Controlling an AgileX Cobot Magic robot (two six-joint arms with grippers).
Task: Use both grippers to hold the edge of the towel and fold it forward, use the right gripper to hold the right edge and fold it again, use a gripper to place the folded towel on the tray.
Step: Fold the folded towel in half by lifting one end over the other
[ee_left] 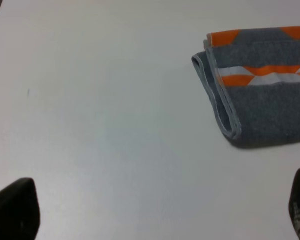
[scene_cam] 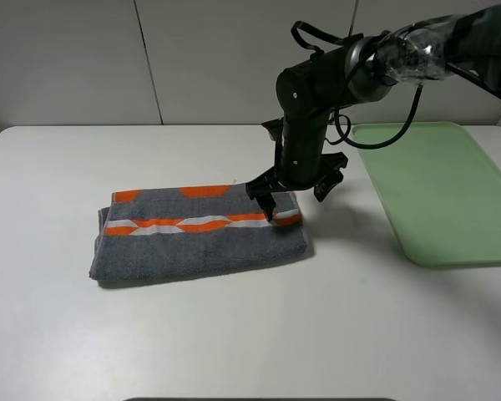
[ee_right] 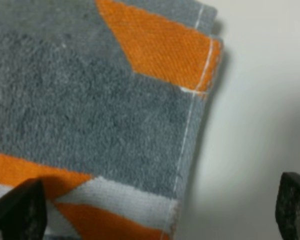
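The dark grey towel (scene_cam: 200, 238) lies folded on the white table, its orange marks and white stripe (scene_cam: 202, 222) facing up. My right gripper (scene_cam: 296, 197) hangs open just above the towel's right end. One finger (scene_cam: 267, 207) is over the cloth and the other is beyond the hem. The right wrist view shows the towel (ee_right: 90, 110) and its pale stitched right edge (ee_right: 187, 135) between the open jaws of the right gripper (ee_right: 155, 210). My left gripper (ee_left: 157, 212) is open over bare table, apart from the towel (ee_left: 260, 110). The pale green tray (scene_cam: 438, 192) lies at the right.
The white table (scene_cam: 234, 334) stretches bare in front of and to the left of the towel. A pale wall stands behind it. The left arm does not show in the exterior high view.
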